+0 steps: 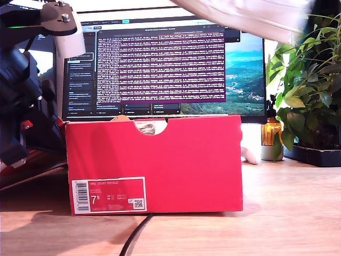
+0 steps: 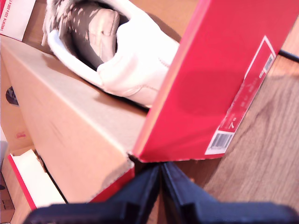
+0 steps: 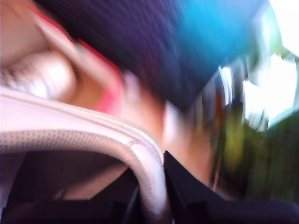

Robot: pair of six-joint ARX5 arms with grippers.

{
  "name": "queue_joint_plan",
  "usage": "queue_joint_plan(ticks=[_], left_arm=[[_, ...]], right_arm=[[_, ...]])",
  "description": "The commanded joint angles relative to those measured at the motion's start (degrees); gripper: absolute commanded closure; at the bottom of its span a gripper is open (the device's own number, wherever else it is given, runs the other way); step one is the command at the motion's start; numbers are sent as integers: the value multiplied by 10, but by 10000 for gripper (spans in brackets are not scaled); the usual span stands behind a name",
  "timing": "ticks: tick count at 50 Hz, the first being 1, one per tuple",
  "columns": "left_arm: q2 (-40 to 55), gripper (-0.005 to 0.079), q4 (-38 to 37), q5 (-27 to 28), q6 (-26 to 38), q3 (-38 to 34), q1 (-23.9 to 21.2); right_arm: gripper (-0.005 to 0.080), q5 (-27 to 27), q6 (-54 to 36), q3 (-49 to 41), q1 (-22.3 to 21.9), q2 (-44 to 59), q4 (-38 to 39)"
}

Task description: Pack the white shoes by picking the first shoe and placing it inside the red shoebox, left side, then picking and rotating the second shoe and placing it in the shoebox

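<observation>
Arm at exterior view's left: dark arm (image 1: 21, 101) with a white-tipped part near the top corner, standing beside the box; which arm it is cannot be told from this view alone.
First gripper: the first gripper (image 2: 161, 179) hangs just outside a corner of the red shoebox (image 1: 154, 165), its dark fingers (image 2: 140, 193) pressed together with nothing between them.
Red shoebox: upright on the wooden table (image 1: 287, 213), middle of the exterior view, half-round notch in its top edge, white barcode label (image 1: 108, 196) reading 7.5 low on the front.
First shoe: white sneaker (image 2: 126, 51) lying inside the box on the brown cardboard floor, against the red wall; a sliver of it shows through the notch in the exterior view.
Second shoe: white sneaker (image 1: 245, 16) aloft at the top of the exterior view, in front of the monitor's upper right part.
Second gripper: the second gripper (image 3: 156, 191) is clamped on the padded white collar (image 3: 140, 154) of that shoe; view badly blurred.
Exterior view's right: potted plant (image 1: 311, 85), amber bottle (image 1: 272, 130).
</observation>
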Motion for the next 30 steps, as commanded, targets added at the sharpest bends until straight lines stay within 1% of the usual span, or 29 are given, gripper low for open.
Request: queue_joint_plan(ticks=[1,6,7,12,16,21,27,30], left_arm=[[5,760,7,3,-5,6,0],[5,760,7,3,-5,6,0],[5,760,7,4,-5,6,0],[5,760,7,3,-5,6,0],[5,760,7,4,-5,6,0],[5,760,7,4,-5,6,0],[5,760,7,4,-5,6,0],[5,760,7,4,-5,6,0]], right_arm=[[765,-7,-31,16,17,9,60],[765,-8,-94,16,41,23,117],[765,-8,-120,16,45,26,125],[765,-3,-194,16,65,43,159],[765,15,-242,16,78,59,175],[765,40,-274,16,85,79,195],[765,47,-313,16,96,103,202],[765,59,-341,16,103,113,202]])
